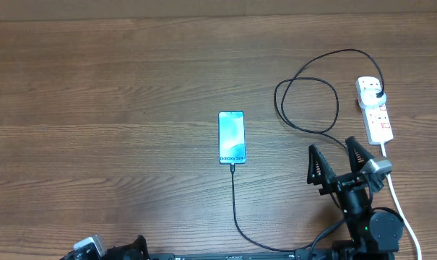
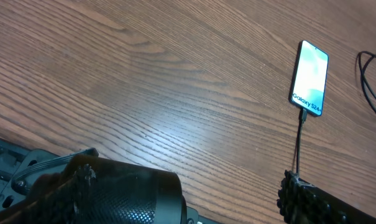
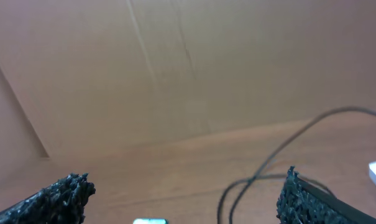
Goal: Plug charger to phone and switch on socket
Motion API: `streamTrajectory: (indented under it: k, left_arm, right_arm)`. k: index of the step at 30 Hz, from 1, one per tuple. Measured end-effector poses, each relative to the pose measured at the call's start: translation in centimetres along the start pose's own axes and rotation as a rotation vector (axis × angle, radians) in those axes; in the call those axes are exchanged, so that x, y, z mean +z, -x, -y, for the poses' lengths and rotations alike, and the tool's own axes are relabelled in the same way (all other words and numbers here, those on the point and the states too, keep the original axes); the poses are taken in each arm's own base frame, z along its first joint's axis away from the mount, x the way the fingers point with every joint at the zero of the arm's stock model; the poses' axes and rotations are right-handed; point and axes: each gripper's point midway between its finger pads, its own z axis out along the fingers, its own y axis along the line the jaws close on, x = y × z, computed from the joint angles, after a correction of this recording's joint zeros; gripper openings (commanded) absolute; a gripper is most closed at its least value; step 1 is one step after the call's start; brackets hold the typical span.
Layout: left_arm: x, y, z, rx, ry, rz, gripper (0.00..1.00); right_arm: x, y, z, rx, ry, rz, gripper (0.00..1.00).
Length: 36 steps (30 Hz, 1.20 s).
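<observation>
Closest to the overhead lens is the right gripper (image 1: 339, 160), its two black fingers (image 1: 316, 167) spread wide with nothing between them. Just ahead of those fingertips the charger (image 1: 234, 195) lies in thin black loops on the wooden table (image 1: 95, 108). Further ahead and to the gripper's right sits the socket (image 1: 377, 119), a white strip with red marks. The charger's black plug (image 1: 379, 94) sits in one of its outlets, and a thick white cord (image 1: 402, 209) trails back past the arm's right side. Whether the switch is on, I cannot tell.

Off to that gripper's left, well apart from it, the phone (image 1: 231, 136) lies flat with its blue screen glowing. The cable's small tip is pushed into its near short end, and from there the cable runs back toward the arm bases and curves right.

The left gripper (image 2: 181, 196) is raised at the table's near edge, also spread open and empty. The phone is far ahead of it, to its right.
</observation>
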Motion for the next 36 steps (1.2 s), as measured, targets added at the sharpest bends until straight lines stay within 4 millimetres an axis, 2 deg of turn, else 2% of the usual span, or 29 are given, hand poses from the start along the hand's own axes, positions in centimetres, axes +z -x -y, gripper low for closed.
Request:
streamTrajectory:
  k: [4,11,36]
  left_arm:
    - [0.0,0.0,0.0,0.0,0.0,0.0,1.0]
    - [0.0,0.0,0.0,0.0,0.0,0.0,0.99]
    - [0.0,0.0,0.0,0.0,0.0,0.0,1.0]
  right_arm:
    - [0.2,-1.8,1.1,0.008,-0.037,-0.031,1.0]
    - [0.2,-3.8,2.2,0.019,-0.079,-0.078,1.0]
    - [0.2,-3.9,2.3,0.02,-0.086,-0.082,1.0]
